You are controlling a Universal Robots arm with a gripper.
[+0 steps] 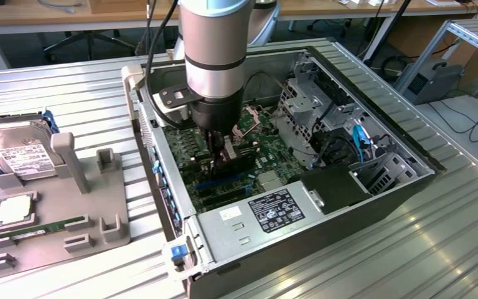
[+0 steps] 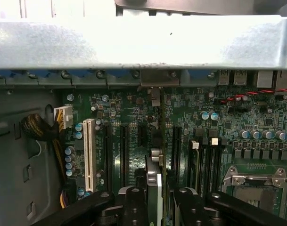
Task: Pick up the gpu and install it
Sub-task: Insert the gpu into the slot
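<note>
The gpu (image 2: 155, 186) shows edge-on in the wrist view, a thin dark card with a silver edge standing upright between the black fingers (image 2: 134, 205). My gripper (image 2: 158, 209) is shut on it. It hangs over the green motherboard (image 2: 134, 113), in line with the long black expansion slots (image 2: 122, 150) and beside a white slot (image 2: 90, 155). In the exterior view the gripper (image 1: 221, 157) reaches down into the open computer case (image 1: 388, 187), with the dark card (image 1: 234, 165) just above the board. Whether the card touches a slot I cannot tell.
The case's rear metal wall (image 2: 143, 42) stands close ahead of the card. A power supply (image 1: 264, 215), drive cage (image 1: 313, 106) and cables crowd the case. Outside, a grey fixture (image 1: 98, 230) holds a hard drive (image 1: 23, 156) and a green memory stick (image 1: 35, 229).
</note>
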